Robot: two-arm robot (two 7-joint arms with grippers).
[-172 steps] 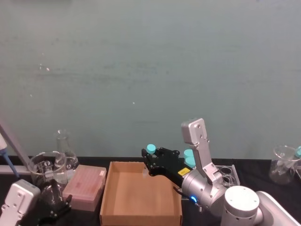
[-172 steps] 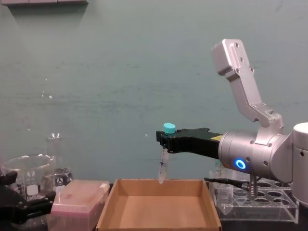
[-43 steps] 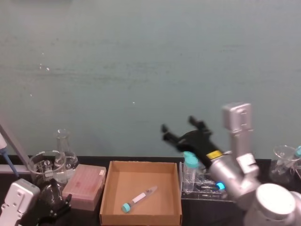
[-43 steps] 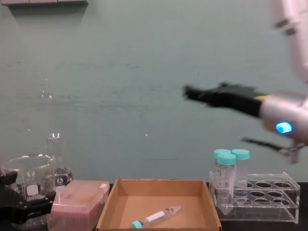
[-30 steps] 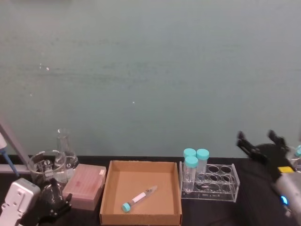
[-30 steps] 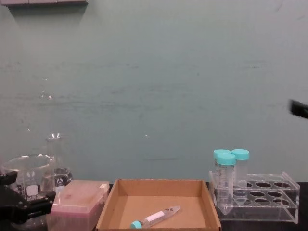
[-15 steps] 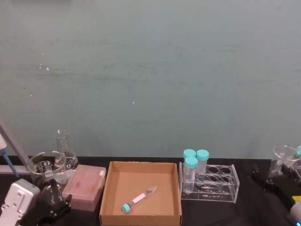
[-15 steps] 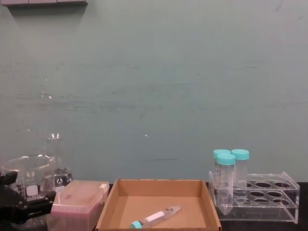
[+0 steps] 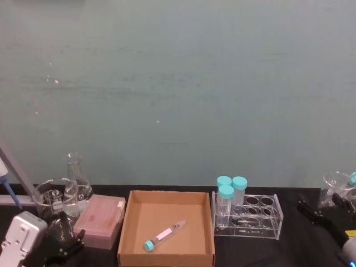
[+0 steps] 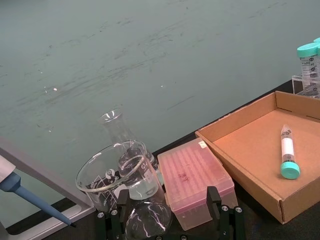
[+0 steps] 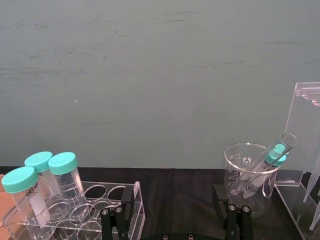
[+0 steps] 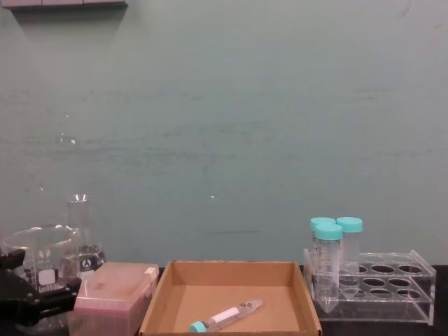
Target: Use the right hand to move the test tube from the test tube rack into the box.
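right hand [image 9: 325,218] low at far right, fingers [image 11: 232,217] spread, empty | test tube [image 9: 164,235] flat in box [image 9: 129,222]

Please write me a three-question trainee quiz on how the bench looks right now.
1. True or false: the test tube lies flat inside the box.
2. How many capped tubes stand in the test tube rack? A two, B three, C five.
3. Which item sits directly to the left of the box?

Key:
1. True
2. B
3. The pink box.
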